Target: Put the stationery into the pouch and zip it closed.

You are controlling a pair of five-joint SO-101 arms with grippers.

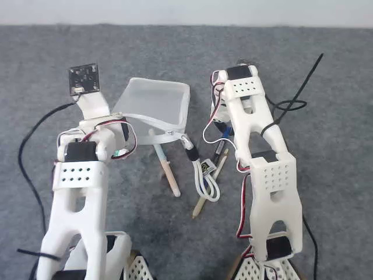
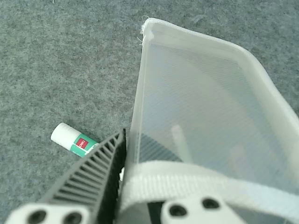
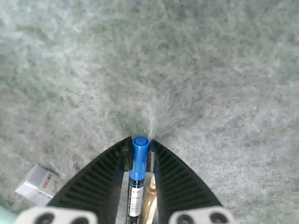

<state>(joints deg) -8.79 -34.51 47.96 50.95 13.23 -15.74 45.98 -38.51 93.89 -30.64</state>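
Since the stationery must slide in, the translucent mesh pouch [image 1: 157, 102] lies on the grey bench [image 1: 344, 163] with its mouth toward the arms. The left hand [image 2: 127, 157] is clamped on the pouch's webbing rim, apparently to hold it steady. The right hand [image 3: 139, 145] is low at the bench, its fingers closed against a blue marker [image 3: 137, 179], likely for lifting. A glue stick [image 2: 71, 138] lies beside the pouch.

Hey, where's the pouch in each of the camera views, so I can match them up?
High view: the pouch sits translucent at upper centre, between the two arms.
Left wrist view: the pouch looms close, its edge in the left gripper, a glue stick on the carpet nearby.
Right wrist view: the right gripper holds a blue-capped pen over carpet.
Shared landmark: the grey carpet.
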